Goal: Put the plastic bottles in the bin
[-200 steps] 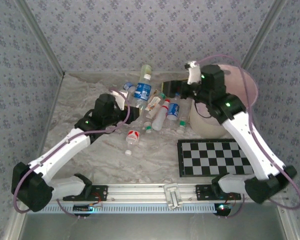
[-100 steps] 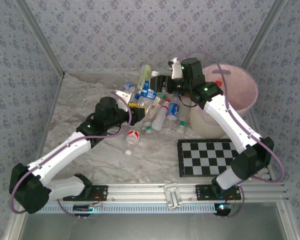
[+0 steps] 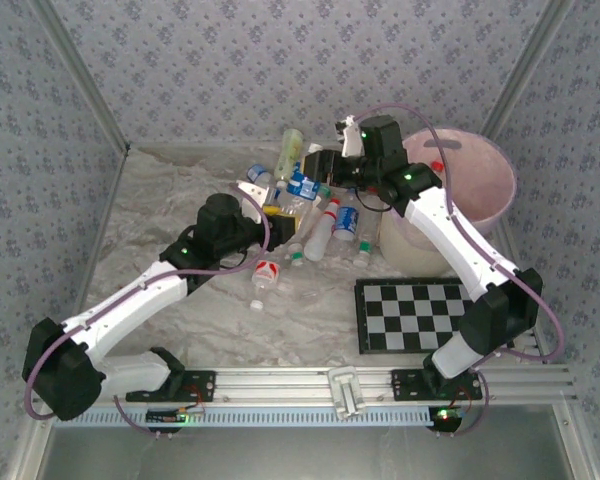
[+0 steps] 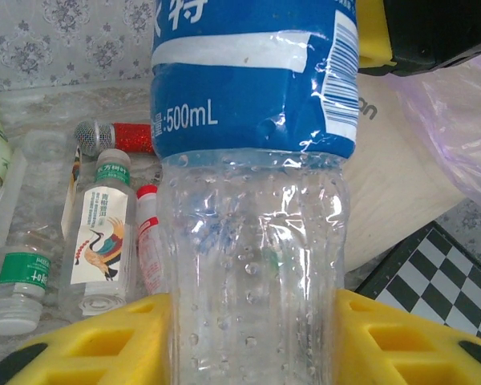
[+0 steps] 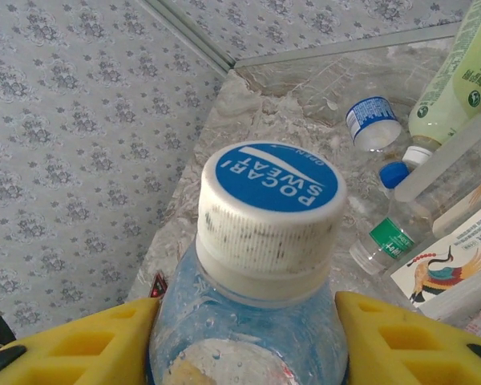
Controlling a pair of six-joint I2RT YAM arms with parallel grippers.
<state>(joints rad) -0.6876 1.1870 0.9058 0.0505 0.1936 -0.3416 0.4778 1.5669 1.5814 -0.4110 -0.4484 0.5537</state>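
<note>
A clear bottle with a blue label (image 3: 298, 188) is held up above the pile of plastic bottles (image 3: 325, 228). My left gripper (image 3: 273, 207) is shut on its lower clear part (image 4: 252, 265), with a yellow finger (image 4: 104, 341) against each side. My right gripper (image 3: 317, 167) is closing on its shoulder just below the white and blue cap (image 5: 270, 200), and both yellow fingers (image 5: 409, 337) touch the plastic. The bin (image 3: 500, 190), a large cream bucket with a pinkish rim, stands at the back right; its wall (image 4: 393, 184) rises just behind the held bottle.
A checkerboard (image 3: 430, 313) lies in front of the bin. One small red-labelled bottle (image 3: 265, 272) lies apart from the pile. A shiny red tube (image 4: 132, 136) and a crane-labelled bottle (image 4: 104, 233) lie among the others. A tall green-yellow bottle (image 5: 457, 80) leans at the back.
My right arm swung left from over the bin to the raised bottle and its jaws are closing round the bottle's shoulder. My left arm shifted the bottle slightly and its grip eased a little.
</note>
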